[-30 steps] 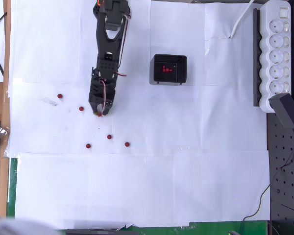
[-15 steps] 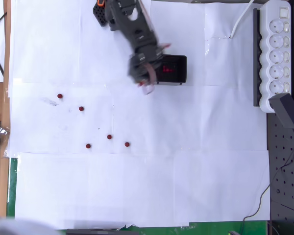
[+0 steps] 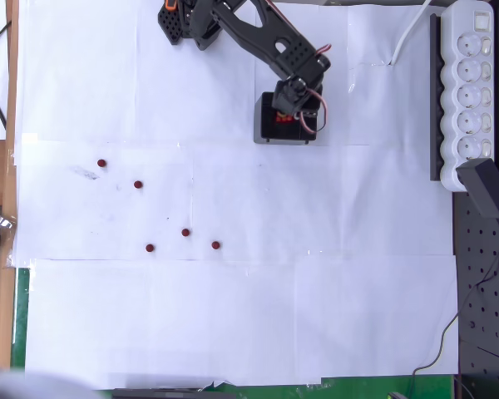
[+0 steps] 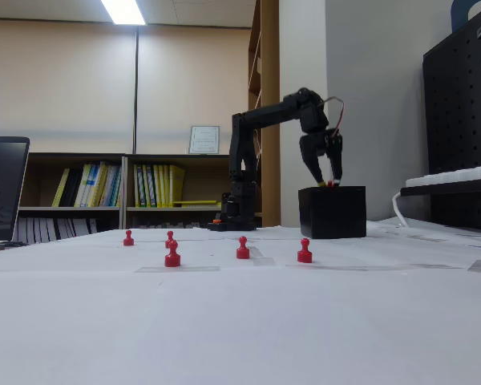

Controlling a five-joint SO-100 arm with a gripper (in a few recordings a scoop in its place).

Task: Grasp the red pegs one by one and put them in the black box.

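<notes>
The black box (image 3: 264,135) stands at the upper middle of the white paper, with red pegs (image 3: 281,122) lying inside it. My gripper (image 3: 300,118) hangs straight over the box's right half. In the fixed view the gripper (image 4: 328,181) points down just above the box (image 4: 333,213), and a speck of red shows at its fingertips, so it looks shut on a red peg (image 4: 332,184). Several more red pegs stand loose on the paper to the lower left, among them one (image 3: 138,184), another (image 3: 185,232) and a third (image 3: 215,245).
A white power strip (image 3: 471,87) and a black adapter (image 3: 486,187) lie along the right edge. The arm's base (image 3: 183,17) sits at the top. A wooden table edge (image 3: 10,125) runs down the left.
The gripper took a peg off the paper at left, lifted it and swung right; it now hangs over the box. The loose pegs have not moved.
</notes>
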